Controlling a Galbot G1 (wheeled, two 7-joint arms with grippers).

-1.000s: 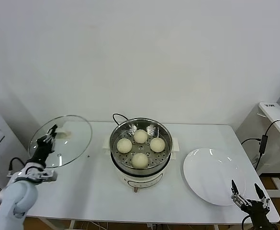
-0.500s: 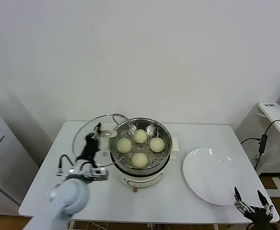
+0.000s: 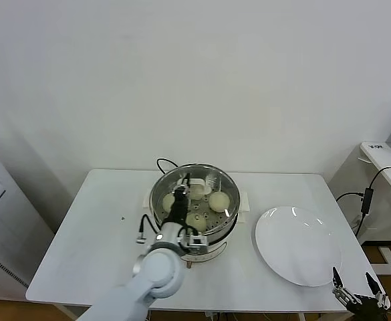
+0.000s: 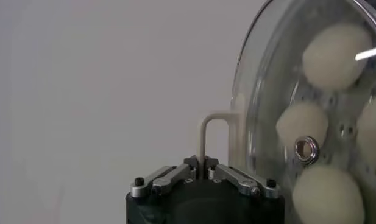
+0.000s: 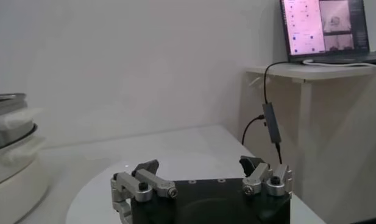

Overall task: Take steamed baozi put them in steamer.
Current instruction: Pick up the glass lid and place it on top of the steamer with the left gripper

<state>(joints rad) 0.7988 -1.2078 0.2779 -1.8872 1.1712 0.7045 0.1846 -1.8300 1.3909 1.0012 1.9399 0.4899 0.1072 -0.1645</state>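
The steel steamer (image 3: 231, 212) stands on its white pot base at the table's middle. Cream-white baozi lie inside it, seen through glass: one at the right (image 3: 219, 200), one at the front (image 3: 196, 221), one at the left (image 3: 168, 200); a fourth at the back is partly hidden by my left gripper. My left gripper (image 3: 180, 195) is shut on the cream handle (image 4: 204, 139) of the round glass lid (image 3: 212, 182) and holds the lid over the steamer. The left wrist view shows baozi (image 4: 301, 122) behind the lid glass. My right gripper (image 3: 359, 297) is open and empty off the table's front right corner.
A flat round white plate (image 3: 297, 244) lies on the table right of the steamer, also under my right gripper in the right wrist view (image 5: 108, 182). A black cord (image 3: 163, 162) runs behind the steamer. A side desk with cables stands at the far right.
My left arm has swung the glass lid from the table's left side rightward to over the steamer. My right gripper has drifted a little lower and to the right.
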